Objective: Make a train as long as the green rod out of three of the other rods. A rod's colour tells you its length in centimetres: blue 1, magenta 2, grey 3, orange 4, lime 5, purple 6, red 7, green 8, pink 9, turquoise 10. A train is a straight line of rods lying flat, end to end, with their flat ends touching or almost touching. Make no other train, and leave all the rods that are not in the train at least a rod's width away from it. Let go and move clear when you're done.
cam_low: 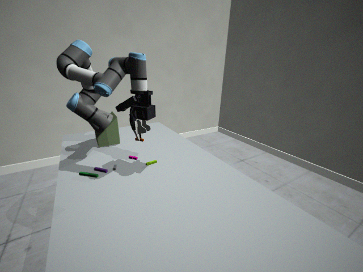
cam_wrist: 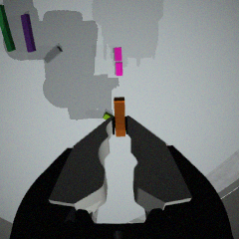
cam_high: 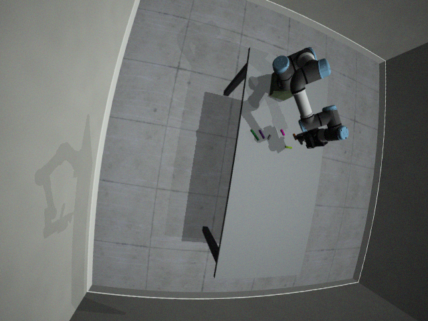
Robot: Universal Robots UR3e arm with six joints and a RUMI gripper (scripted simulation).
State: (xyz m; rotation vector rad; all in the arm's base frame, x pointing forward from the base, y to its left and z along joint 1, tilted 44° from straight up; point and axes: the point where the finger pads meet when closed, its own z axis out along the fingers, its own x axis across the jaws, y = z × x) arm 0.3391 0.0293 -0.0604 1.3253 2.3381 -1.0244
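My gripper (cam_wrist: 119, 118) (cam_low: 139, 138) is shut on the orange rod (cam_wrist: 119, 111) (cam_low: 142, 139) (cam_high: 293, 134) and holds it above the table. Two magenta rods (cam_wrist: 118, 54) (cam_wrist: 119, 69) lie end to end in one line, with a very thin gap or none between them; they also show in the exterior view (cam_low: 133, 157) and the top view (cam_high: 282, 132). The green rod (cam_high: 255, 134) (cam_low: 88, 174) (cam_wrist: 7, 29) lies flat at the table's left side, beyond the purple rod. In the wrist view the held rod points roughly along the magenta line.
The purple rod (cam_high: 261, 134) (cam_low: 100, 169) (cam_wrist: 28, 33) lies beside the green one. The small grey rod (cam_high: 269, 136) (cam_low: 114, 167) (cam_wrist: 53, 54) lies near it, at an angle. The lime rod (cam_high: 288, 147) (cam_low: 151, 162) (cam_wrist: 107, 116) lies to the other side, mostly hidden by the gripper in the wrist view.
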